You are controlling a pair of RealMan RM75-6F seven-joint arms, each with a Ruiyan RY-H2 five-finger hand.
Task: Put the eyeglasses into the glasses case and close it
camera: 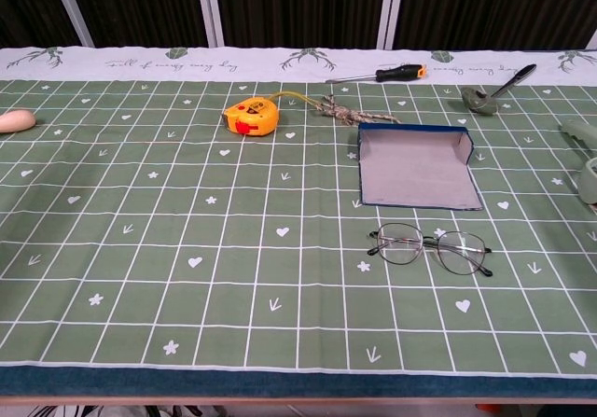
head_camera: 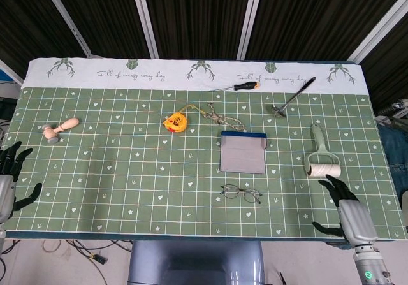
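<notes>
Right hand: black-fingered robot hand [head_camera: 344, 210] at the near right table edge, fingers spread, holding nothing, just below the white lint roller with pale green handle [head_camera: 320, 158].
Left hand: black-fingered hand [head_camera: 9, 176] off the table's left edge, fingers apart, empty.
Eyeglasses: thin wire-framed round eyeglasses [camera: 430, 247] flat on the green grid-patterned tablecloth [camera: 187, 212], just in front of the case.
Case: flat grey glasses case with blue rim [camera: 414, 176], lying open.
Head view only: both hands, wooden mallet's head.
Chest view: neither hand visible.
</notes>
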